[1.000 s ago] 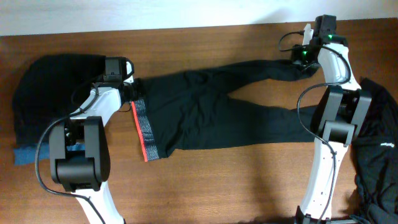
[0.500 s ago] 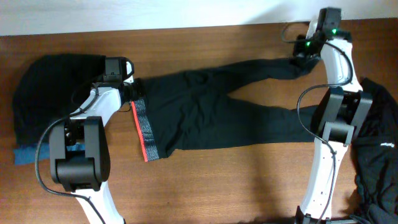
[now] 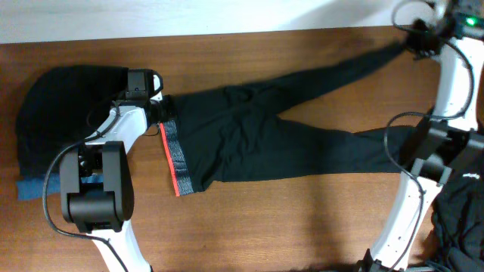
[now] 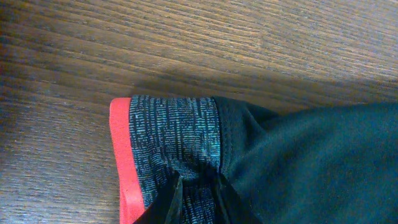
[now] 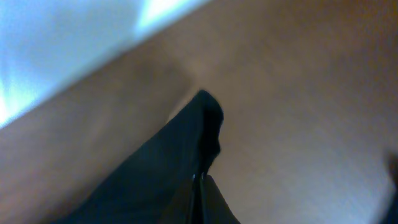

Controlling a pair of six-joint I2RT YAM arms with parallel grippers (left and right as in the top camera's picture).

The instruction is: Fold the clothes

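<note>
Fig.: black leggings [image 3: 257, 136] lie across wooden table [image 3: 302, 219], far leg lifted, legs splayed in a V toward your R. Left gripper [image 4: 196, 180] is pinched narrow on the grey-speckled, coral-edged waistband [image 4: 168, 130]. Right gripper [image 5: 200, 183] is clamped on the far-leg cuff [image 5: 208, 118], near the table's back edge. Swing that leg up fast & let go to straighten it w/o dragging the waistband

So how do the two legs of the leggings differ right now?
The far leg is stretched straight toward the back right corner, cuff pinched in the right gripper; the near leg lies flat, ungripped. The far leg's cuff shows; the near leg's end is hidden behind the right arm. Both are plain black.
</note>
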